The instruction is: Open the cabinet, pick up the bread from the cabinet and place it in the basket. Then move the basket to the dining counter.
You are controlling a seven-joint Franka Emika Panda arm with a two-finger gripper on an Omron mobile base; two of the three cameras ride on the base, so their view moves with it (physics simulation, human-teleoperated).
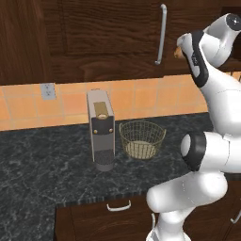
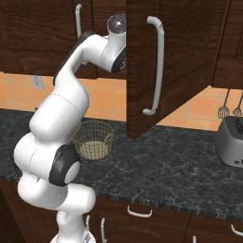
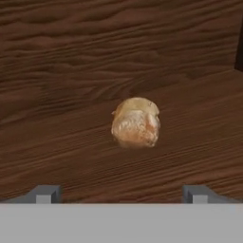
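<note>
The bread (image 3: 136,122), a small round golden-tan roll, lies on the dark wooden shelf of the cabinet (image 3: 71,57). My gripper (image 3: 121,193) is open. It points at the roll from a short way off, and its fingertips (image 3: 45,193) stand wide apart, not touching the roll. One cabinet door (image 2: 163,61) stands swung open, and my arm reaches up into the cabinet behind it. A tan edge of the bread (image 1: 178,51) shows beside my wrist. The wire basket (image 1: 141,137) (image 2: 93,139) sits empty on the black granite counter below.
A tall grey coffee machine (image 1: 101,129) stands just left of the basket. A toaster (image 2: 231,141) sits at the counter's right end with utensils hanging above it. The neighbouring cabinet door (image 1: 108,33) is closed. Drawers (image 1: 117,205) run under the counter's front edge.
</note>
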